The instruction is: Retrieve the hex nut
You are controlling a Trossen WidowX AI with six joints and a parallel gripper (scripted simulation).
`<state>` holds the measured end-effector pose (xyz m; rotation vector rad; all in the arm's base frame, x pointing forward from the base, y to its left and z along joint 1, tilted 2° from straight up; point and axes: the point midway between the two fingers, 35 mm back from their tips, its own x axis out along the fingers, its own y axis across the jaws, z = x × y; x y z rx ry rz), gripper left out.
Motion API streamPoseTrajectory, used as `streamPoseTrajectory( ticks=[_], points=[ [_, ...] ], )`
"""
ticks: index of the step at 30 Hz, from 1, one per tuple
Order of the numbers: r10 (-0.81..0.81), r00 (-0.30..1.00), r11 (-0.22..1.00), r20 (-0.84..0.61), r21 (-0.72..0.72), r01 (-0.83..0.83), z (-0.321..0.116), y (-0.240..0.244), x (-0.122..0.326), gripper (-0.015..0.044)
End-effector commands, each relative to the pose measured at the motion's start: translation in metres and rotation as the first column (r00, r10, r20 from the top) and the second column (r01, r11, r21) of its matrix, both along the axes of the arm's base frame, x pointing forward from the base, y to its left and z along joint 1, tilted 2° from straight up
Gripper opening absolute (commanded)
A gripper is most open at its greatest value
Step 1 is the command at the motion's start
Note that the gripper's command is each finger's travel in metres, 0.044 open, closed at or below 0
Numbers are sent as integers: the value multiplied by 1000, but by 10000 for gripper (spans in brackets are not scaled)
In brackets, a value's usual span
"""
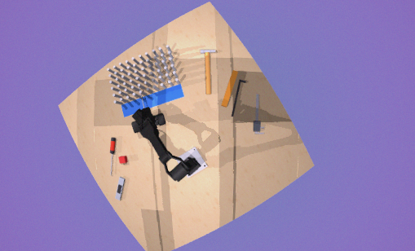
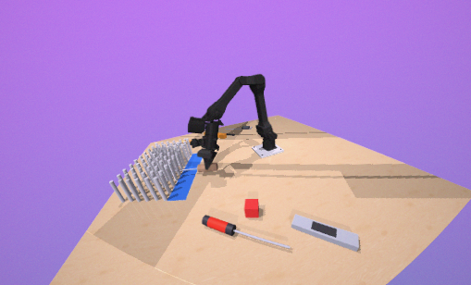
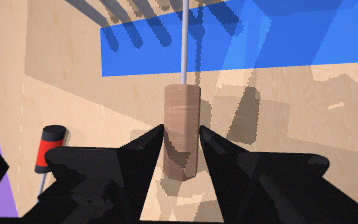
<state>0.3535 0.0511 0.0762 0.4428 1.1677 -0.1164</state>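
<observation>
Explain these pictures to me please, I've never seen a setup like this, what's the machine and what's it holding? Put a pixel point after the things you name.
The machine is a single black robot arm, standing on a white plate point(image 1: 203, 164) point(image 2: 260, 153). One picture looks down from above, one looks across from the side, and the third looks out along the arm's wrist.

Its gripper point(image 1: 143, 107) point(image 2: 207, 167) point(image 3: 181, 128) is closed on the wooden handle point(image 3: 182, 107) of a tool with a thin metal rod point(image 3: 184, 45). The rod reaches over a blue strip point(image 1: 172, 93) point(image 2: 179, 192) point(image 3: 135, 62) towards rows of standing metal spacers.

Also on the table: a hammer point(image 1: 208, 73), a red-handled screwdriver point(image 1: 112, 146) point(image 2: 218, 225) point(image 3: 49, 147) and a red cube point(image 1: 123, 160) point(image 2: 252, 208). I can't make out the nut.
</observation>
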Motion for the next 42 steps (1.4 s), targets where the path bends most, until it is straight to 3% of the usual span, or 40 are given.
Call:
streamPoseTrajectory(
  ticks=[1,42],
  points=[
    [6,1000,1000,7,4,-6,2,0,4,0],
    [6,1000,1000,9,3,-6,4,-9,29,0]
  ],
)
